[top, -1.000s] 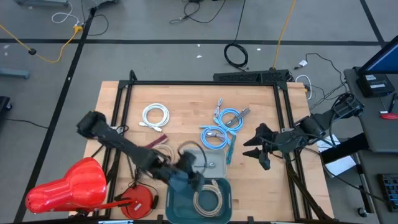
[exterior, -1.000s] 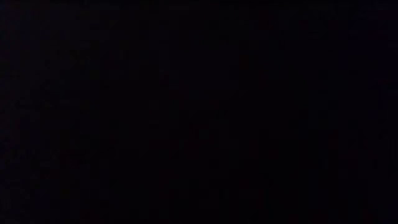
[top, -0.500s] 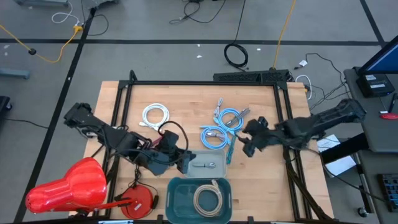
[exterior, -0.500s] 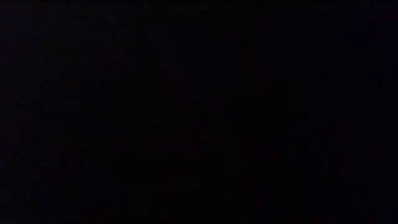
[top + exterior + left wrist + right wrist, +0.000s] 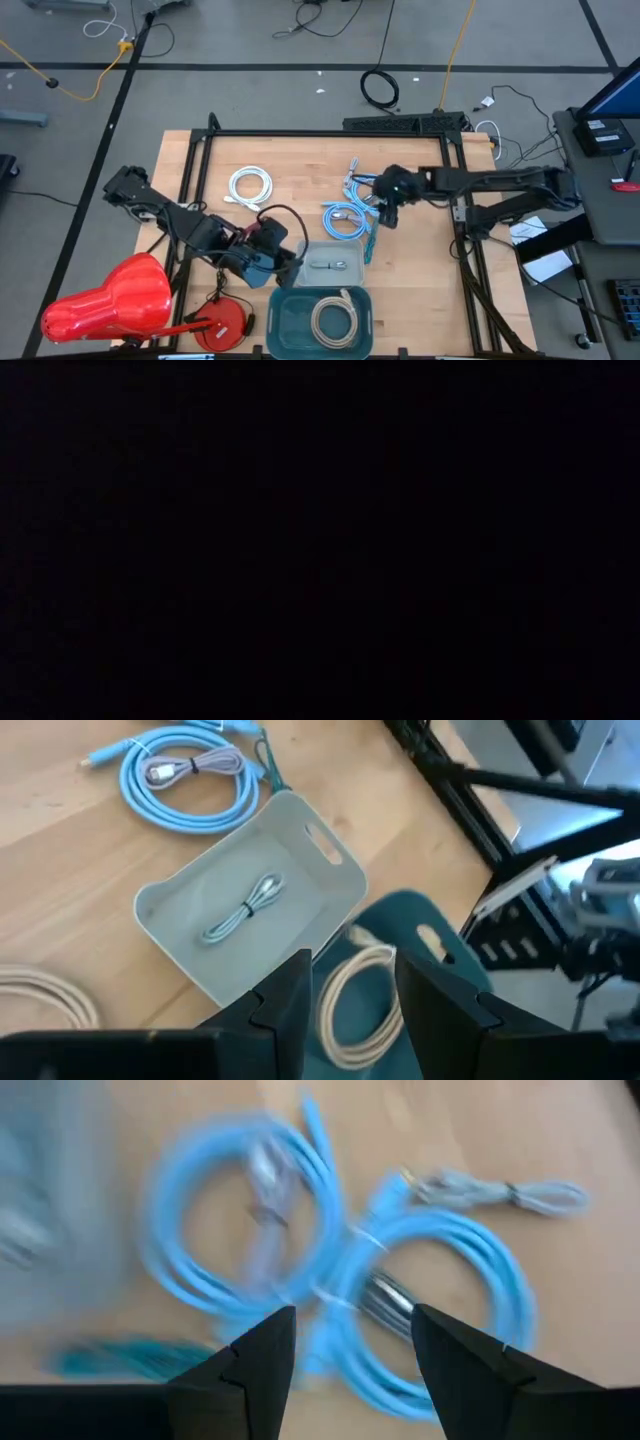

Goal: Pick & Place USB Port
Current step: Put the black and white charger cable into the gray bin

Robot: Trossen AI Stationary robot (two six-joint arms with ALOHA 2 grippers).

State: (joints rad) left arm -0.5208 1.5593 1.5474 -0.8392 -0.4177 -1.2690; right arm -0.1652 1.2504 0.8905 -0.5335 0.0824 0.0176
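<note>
We centre the right claw (image 5: 383, 200), open and empty, over the blue cable coils (image 5: 352, 205) at the desk's two o'clock; left claw (image 5: 350, 995) waits open, empty.

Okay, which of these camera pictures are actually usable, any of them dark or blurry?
Low view: wholly black, nothing to read. Right wrist view: motion-smeared, the blue cable coils streaked, worst on one side, though the open right gripper stays crisp. Left wrist view: fairly sharp on the grey tray, washed out bright beyond the table edge. High view: evenly lit and clear, with the left gripper beside that tray.
</note>
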